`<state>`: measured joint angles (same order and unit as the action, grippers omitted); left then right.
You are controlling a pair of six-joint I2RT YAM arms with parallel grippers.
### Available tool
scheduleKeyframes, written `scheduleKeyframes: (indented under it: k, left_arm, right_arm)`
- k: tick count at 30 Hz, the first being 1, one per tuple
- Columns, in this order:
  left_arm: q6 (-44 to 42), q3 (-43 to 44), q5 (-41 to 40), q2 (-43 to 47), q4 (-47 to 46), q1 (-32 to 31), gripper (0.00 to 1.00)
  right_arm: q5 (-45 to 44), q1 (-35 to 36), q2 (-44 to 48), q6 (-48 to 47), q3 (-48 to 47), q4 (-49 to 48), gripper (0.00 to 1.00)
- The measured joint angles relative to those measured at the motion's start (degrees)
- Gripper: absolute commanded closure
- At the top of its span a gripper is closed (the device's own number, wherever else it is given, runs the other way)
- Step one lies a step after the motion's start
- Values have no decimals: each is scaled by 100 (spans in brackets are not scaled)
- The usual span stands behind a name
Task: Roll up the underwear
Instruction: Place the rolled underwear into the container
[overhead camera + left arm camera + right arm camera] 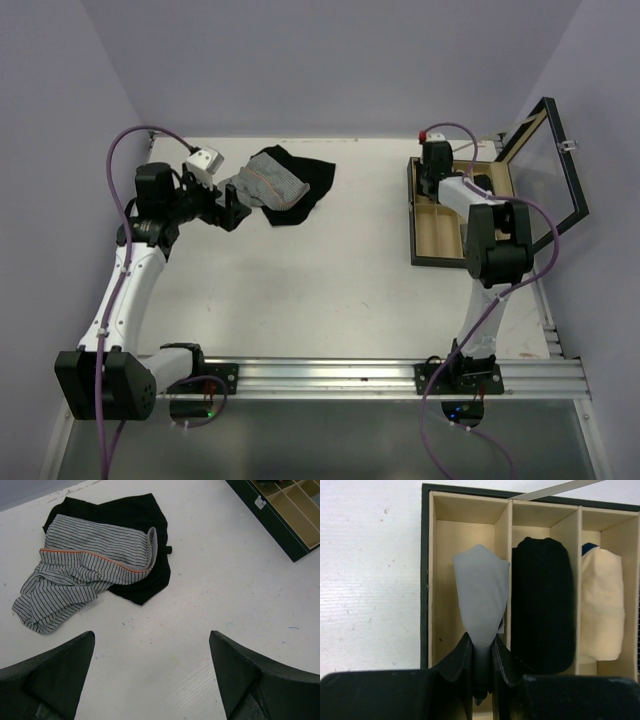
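Right gripper (482, 647) clenched on one end of the grey underwear (481, 597), over the leftmost compartment of the box (426, 580) beside a black roll (540, 605); left gripper (151, 640) spread, holding nothing; risk: on release the roll springs loose or snags the divider.

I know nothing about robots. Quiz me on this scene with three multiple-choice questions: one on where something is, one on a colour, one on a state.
1. Where is the grey underwear?
A. Flat on the table
B. Held at the divided box
C. On the left arm

2. What colour is the roll in the compartment beside it?
A. Red
B. Green
C. Black

3. How is the left gripper?
A. Open, holding nothing
B. Shut on striped cloth
C. Shut on a lid

Answers: B, the right gripper pinches it at the box's left compartment; C, the roll is plainly black; A, its fingers stand wide apart.
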<state>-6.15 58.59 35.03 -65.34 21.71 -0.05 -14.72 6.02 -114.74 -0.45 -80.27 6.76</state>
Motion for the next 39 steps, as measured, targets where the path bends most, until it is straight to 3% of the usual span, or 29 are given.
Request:
scheduleKeyframes:
  k: [10, 16, 20, 33, 35, 39]
  left_arm:
    - [-101, -44, 11, -4, 70, 0, 0]
    - [-151, -44, 31, -33, 131, 0, 0]
    - [-157, -44, 33, -42, 179, 0, 0]
    - [-146, -46, 57, -74, 192, 0, 0]
    - [-142, -46, 4, -116, 190, 0, 0]
    - [-140, -46, -127, -254, 199, 0, 0]
  right_arm:
    - [295, 9, -542, 343, -299, 208, 100]
    - [544, -98, -608, 560, -529, 531, 63]
    - [697, -188, -599, 584, -588, 662, 51]
    - [894, -197, -197, 483, -981, 1362, 41]
    - [994, -197, 24, 446, -1078, 1475, 34]
    - [1397, -184, 721, 254, -1134, 1718, 4]
